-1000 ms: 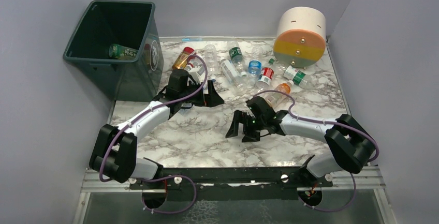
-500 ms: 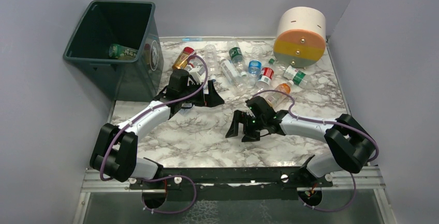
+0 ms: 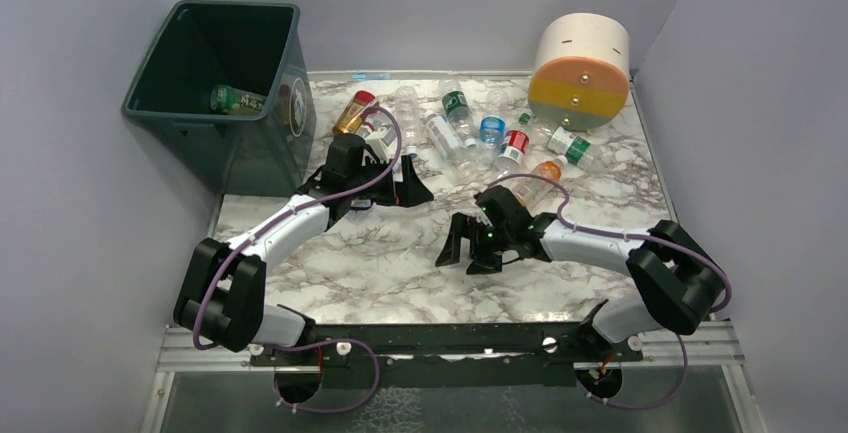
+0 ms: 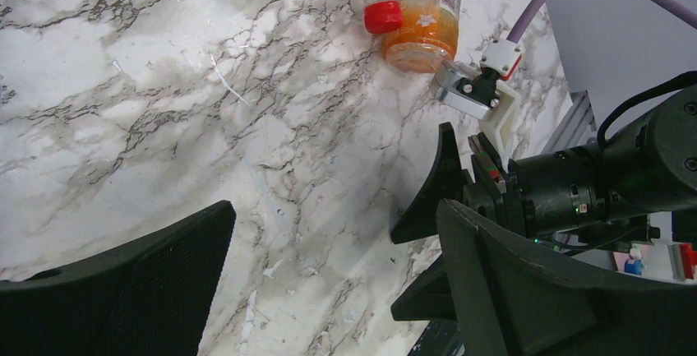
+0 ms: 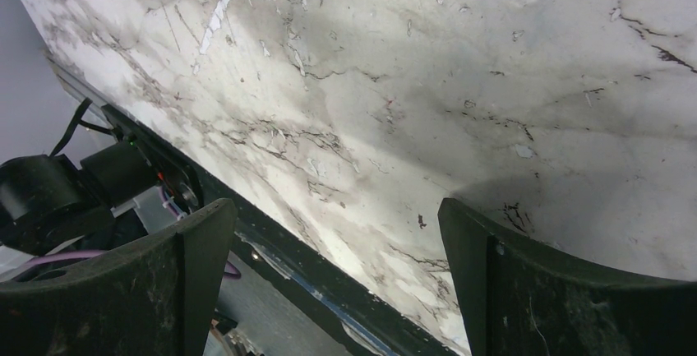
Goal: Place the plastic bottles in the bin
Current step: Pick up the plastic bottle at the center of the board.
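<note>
Plastic bottles [image 3: 440, 138], small and mostly clear with red, green, blue or white labels and caps, lie on their sides in a loose scatter across the far half of the white, grey-veined marble worktop [image 3: 380, 263]. They lie between the large dark green rectangular plastic bin [image 3: 236, 5] at the far left corner and the big cream, orange and yellow cylinder [image 3: 580, 68] at far right.

An amber bottle [image 3: 352, 111] with a red cap lies nearest the bin, just beside the wall that carries a round white logo. Further right lie a green-labelled bottle [image 3: 456, 105], a blue-labelled bottle [image 3: 490, 130] and a red-labelled bottle [image 3: 515, 143]. An orange bottle [image 3: 540, 175] lies closest to the right arm. One green-labelled bottle lies inside the bin, on its floor.

The left tool [image 3: 405, 193] sits low at the near edge of the scatter, its jaws spread wide with nothing between them. Its wrist view shows bare marble between the fingers [image 4: 123, 290], with the orange bottle beyond. The right tool [image 3: 462, 258] is near the middle of the worktop, apart from the bottles, its jaws likewise wide and empty over bare marble.
</note>
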Controlling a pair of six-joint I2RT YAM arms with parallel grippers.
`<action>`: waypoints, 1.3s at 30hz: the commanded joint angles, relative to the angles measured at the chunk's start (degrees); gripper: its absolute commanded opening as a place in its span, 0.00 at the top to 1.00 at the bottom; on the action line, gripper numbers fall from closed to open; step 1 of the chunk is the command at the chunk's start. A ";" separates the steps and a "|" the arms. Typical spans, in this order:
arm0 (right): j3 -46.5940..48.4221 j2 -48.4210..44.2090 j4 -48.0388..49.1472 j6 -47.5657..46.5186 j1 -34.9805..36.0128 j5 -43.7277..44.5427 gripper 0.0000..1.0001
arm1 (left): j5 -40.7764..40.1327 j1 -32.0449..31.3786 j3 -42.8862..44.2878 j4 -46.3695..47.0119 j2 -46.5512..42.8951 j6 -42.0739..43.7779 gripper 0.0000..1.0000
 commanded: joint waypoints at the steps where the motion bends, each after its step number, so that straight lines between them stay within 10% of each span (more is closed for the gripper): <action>1: -0.15 0.86 1.97 0.19 0.22 -0.93 0.03 | -0.91 -0.22 -0.66 1.86 0.28 1.08 0.01; 14: 3.76 -4.28 -4.61 -1.70 -0.39 4.32 0.03 | -0.98 -0.99 -0.55 1.16 0.03 1.05 0.01; 39: 19.78 -14.75 -27.75 -7.50 -24.42 22.64 0.01 | -8.78 -14.05 3.94 -5.77 -6.64 -1.09 0.01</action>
